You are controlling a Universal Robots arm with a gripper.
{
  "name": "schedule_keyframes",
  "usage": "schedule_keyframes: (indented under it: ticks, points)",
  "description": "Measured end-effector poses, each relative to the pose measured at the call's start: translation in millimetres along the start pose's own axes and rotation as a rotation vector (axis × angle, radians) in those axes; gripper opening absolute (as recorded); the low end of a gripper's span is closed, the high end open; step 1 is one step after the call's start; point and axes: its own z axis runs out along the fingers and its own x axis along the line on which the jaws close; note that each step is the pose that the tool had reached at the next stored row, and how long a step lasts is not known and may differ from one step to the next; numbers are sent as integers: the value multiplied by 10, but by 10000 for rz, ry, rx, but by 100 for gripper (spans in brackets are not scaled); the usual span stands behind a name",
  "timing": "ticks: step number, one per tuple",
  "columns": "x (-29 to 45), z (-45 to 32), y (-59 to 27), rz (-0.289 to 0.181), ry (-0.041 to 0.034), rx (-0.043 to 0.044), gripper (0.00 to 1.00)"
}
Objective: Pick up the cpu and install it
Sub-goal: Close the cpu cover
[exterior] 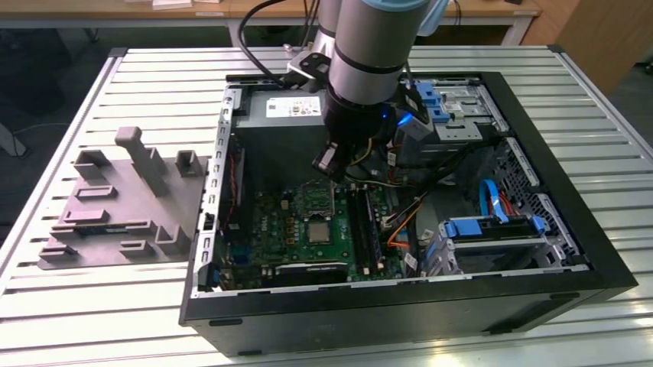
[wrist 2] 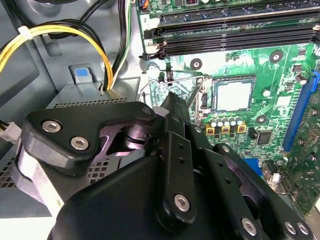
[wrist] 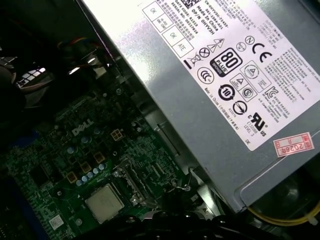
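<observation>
The cpu (exterior: 320, 232), a small pale silvery square, lies flat in its socket on the green motherboard (exterior: 275, 229) inside the open computer case. Both wrist views also show the cpu (wrist 2: 233, 95) (wrist: 104, 202) seated there. The black socket frame (exterior: 316, 200) stands just beyond it, on the side toward the power supply. My gripper (exterior: 329, 170) hangs above that frame, a little away from the cpu, and holds nothing that I can make out. In the second wrist view the gripper (wrist 2: 171, 100) tip sits by the thin wire lever (wrist 2: 186, 77) beside the socket.
A large grey power supply (wrist: 225, 90) sits close behind the gripper, with yellow and black cables (wrist 2: 75, 35) looping nearby. Memory slots (wrist 2: 235, 35) run beside the socket. The grey moulded tray (exterior: 122, 206) lies outside the case at the exterior view's left. Drive bays (exterior: 490, 229) are on the right.
</observation>
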Motion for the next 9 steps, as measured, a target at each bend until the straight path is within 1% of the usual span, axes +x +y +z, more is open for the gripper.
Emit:
schedule_keyframes:
  ticks: [9]
  points:
    - [36, -3, -26, -27, 5, 1, 11]
